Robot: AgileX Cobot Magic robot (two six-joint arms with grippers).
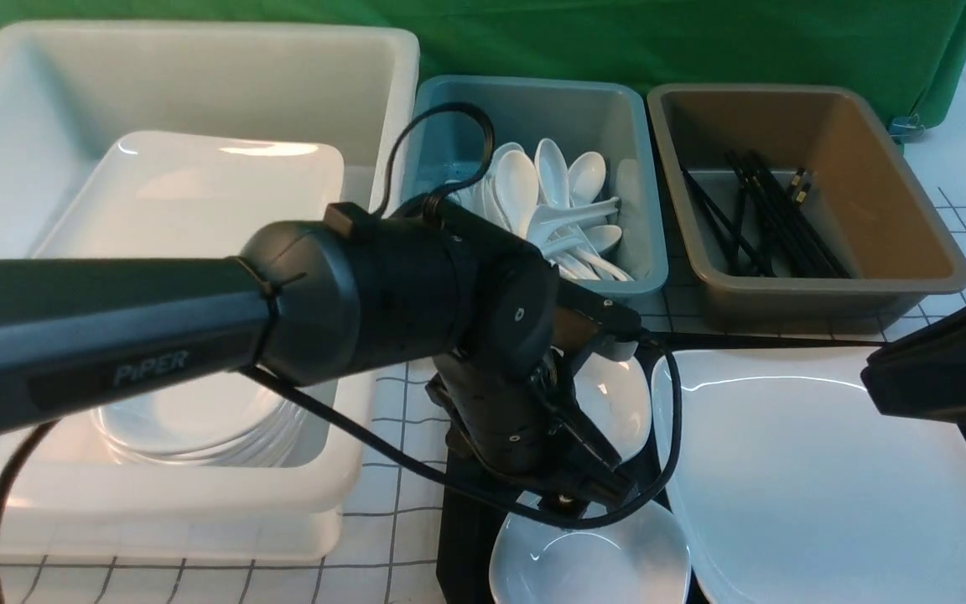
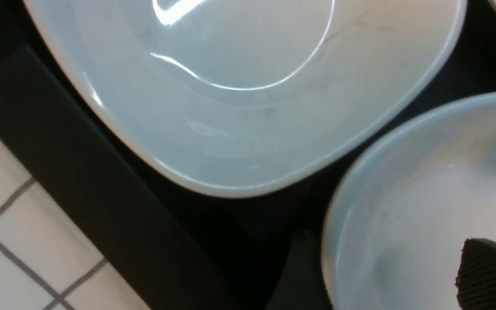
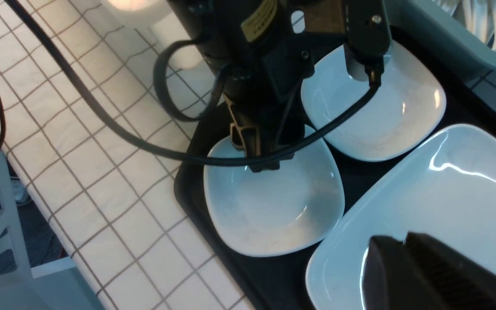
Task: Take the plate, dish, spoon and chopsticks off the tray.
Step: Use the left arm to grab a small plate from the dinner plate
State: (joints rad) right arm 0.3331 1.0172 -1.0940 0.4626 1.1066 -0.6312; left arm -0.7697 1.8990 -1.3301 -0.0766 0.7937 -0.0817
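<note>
On the black tray (image 1: 464, 528) stand two small white dishes and the large white plate (image 1: 818, 486). My left gripper (image 1: 571, 502) points down at the far rim of the near dish (image 1: 592, 562). Its jaws are open and straddle that rim (image 2: 338, 224), with one ribbed finger (image 2: 489, 275) inside the dish and the other outside. The second dish (image 1: 617, 403) sits just behind. My right gripper (image 3: 403, 245) hovers shut and empty above the plate (image 3: 446, 193). Several white spoons (image 1: 563, 210) lie in the teal tub, and black chopsticks (image 1: 764, 218) lie in the brown tub.
A big white tub (image 1: 22, 109) at the left holds a stack of white plates (image 1: 198, 252). The teal tub (image 1: 625, 101) and the brown tub (image 1: 936, 252) stand behind the tray. The left arm's cable (image 3: 144, 142) loops over the tiled tabletop (image 3: 80, 120).
</note>
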